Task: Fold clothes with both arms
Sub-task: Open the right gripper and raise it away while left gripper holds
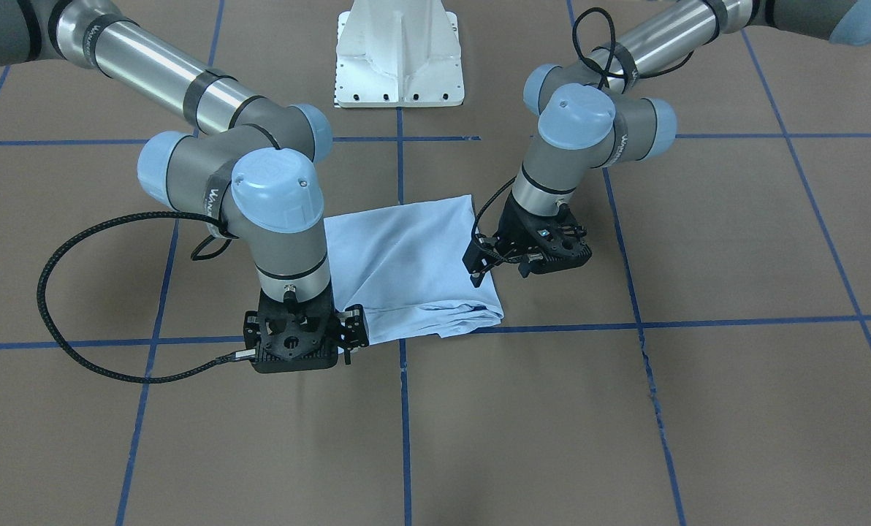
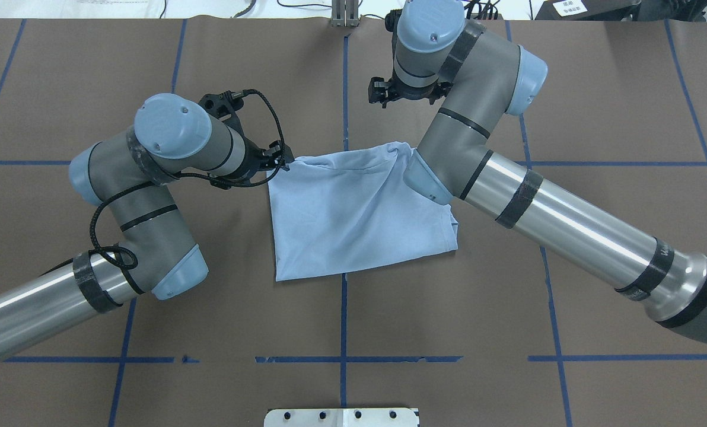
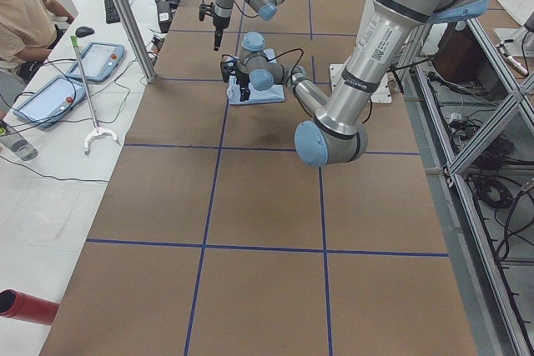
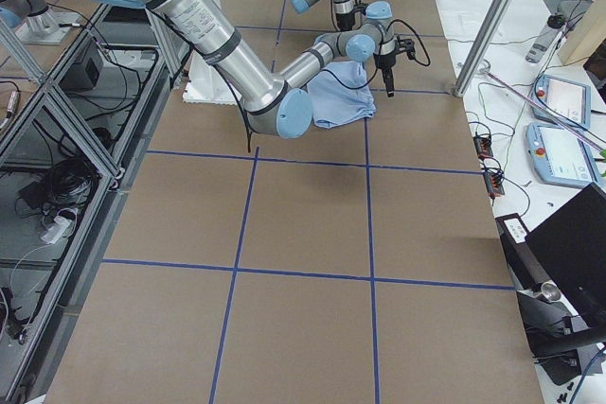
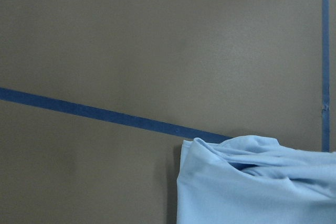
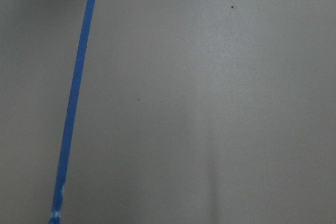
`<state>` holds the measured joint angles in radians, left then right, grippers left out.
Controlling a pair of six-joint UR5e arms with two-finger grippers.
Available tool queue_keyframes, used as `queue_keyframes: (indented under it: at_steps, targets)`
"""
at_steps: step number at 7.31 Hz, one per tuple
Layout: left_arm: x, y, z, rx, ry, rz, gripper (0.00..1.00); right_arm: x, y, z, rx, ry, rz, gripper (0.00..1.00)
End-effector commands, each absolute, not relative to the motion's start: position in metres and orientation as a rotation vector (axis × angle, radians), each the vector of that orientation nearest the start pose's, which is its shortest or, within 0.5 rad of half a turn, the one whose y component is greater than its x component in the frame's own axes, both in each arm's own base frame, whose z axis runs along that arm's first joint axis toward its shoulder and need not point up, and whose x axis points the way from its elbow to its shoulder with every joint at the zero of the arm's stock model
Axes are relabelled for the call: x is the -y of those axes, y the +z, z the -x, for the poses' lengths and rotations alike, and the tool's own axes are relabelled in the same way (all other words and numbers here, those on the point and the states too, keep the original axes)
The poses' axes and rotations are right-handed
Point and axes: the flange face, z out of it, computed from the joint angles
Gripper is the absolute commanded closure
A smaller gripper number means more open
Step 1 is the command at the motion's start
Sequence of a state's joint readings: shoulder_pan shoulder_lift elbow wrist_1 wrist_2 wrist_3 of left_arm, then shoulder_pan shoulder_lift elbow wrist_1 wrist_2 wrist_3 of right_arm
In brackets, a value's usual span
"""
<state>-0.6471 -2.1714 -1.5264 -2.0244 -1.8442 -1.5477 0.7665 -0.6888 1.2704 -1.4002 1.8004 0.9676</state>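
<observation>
The clothes are one light blue T-shirt (image 1: 413, 256) folded into a rough rectangle, flat on the brown table (image 2: 341, 308); no print shows. My left gripper (image 2: 275, 161) hovers at the shirt's (image 2: 353, 219) far left corner, tilted toward it. That bunched corner (image 5: 252, 187) lies loose in the left wrist view. My right gripper (image 2: 383, 93) points down at a slight tilt beyond the shirt's far edge, apart from the cloth. The front view places it (image 1: 297, 345) beside the shirt's corner. The right wrist view holds only table and tape. Both grippers are open.
Blue tape lines (image 1: 402, 438) grid the table. The white pedestal base (image 1: 399, 58) stands at the robot's side. A seated person (image 3: 21, 6), tablets (image 3: 100, 60) and cables occupy a side bench past the far edge. Metal frames (image 4: 57, 130) flank the robot's side.
</observation>
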Motion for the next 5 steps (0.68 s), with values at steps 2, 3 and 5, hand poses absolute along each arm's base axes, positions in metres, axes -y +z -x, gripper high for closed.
queue_keyframes:
  at_steps: [2,3,5]
  targets:
    - [0.522,0.275,-0.513,-1.059,-0.575,-0.016,0.54,0.632,0.222,0.493,0.721,0.067,-0.298,0.00]
    - [0.526,0.281,-0.519,-1.042,-0.584,-0.007,0.54,0.632,0.223,0.493,0.720,0.068,-0.297,0.00]
    - [0.533,0.272,-0.524,-1.048,-0.622,0.011,0.54,0.632,0.225,0.493,0.718,0.070,-0.295,0.00]
